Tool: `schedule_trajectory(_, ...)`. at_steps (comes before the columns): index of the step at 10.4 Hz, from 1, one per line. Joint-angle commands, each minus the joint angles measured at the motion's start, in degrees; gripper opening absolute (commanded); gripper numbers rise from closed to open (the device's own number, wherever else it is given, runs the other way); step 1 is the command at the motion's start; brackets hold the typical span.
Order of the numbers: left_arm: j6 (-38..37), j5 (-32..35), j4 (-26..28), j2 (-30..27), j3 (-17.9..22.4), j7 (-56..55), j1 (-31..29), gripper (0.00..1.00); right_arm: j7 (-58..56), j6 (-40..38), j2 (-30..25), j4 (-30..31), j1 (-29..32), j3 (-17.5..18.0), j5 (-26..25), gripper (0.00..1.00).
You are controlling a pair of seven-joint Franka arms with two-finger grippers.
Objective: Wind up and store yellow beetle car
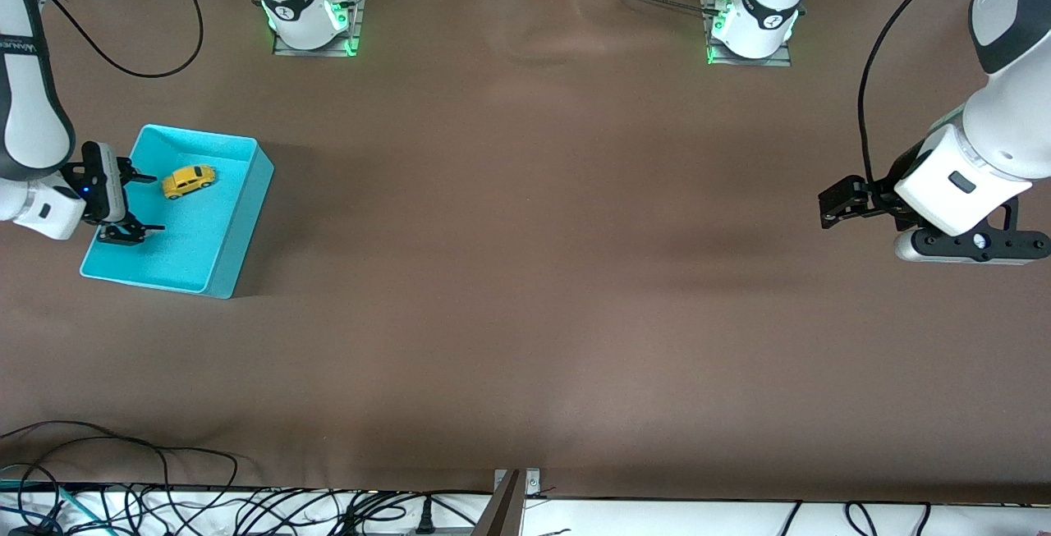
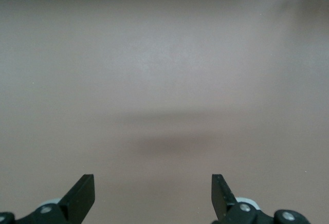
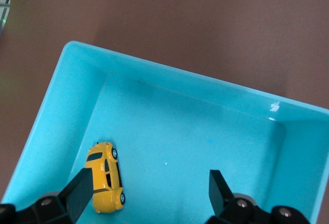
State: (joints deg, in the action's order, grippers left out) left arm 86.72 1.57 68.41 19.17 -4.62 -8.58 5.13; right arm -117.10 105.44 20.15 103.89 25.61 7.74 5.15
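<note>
Yellow beetle car [image 1: 189, 181] sits inside the cyan bin [image 1: 238, 224], on the bin floor, upright on its wheels, in the part of the bin farther from the front camera and close to the wall at the right arm's end. I read the storing as done from how things lie now; what remains for me is getting clear without disturbing it. My right gripper [image 1: 135, 206] hangs over the bin, jaws spread wide and pinching nothing. In the right wrist view the car [image 3: 106, 176] lies just beside one jaw, just inside the gap between the two, touching neither as far as I can tell. Its long axis runs roughly along the jaws' reach and at a slant to the bin wall next to it, so a straight lift looks to me the safe exit; a sideways drift away from that wall could nudge the car. The right arm is by far the nearer one. My left gripper [image 1: 837, 201] waits over bare brown desk [image 1: 525, 273] well apart from the bin, toward the left arm's end, jaws spread and empty.
</note>
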Motion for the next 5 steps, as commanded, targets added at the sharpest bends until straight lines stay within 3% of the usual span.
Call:
schedule_trajectory(1, -0.9, 0.4, -1.5, 0.4, 0.1, 1.0, 0.3, 1.00, 12.7, -5.0, -6.2, -0.5, -1.6, 0.3, -1.1, 1.00)
schedule_trajectory(5, -0.9, 0.4, -1.5, 0.4, 0.1, 0.9, 0.3, 1.00, 38.4, -7.8, -14.9, -0.1, -8.0, 0.1, -1.5, 1.00)
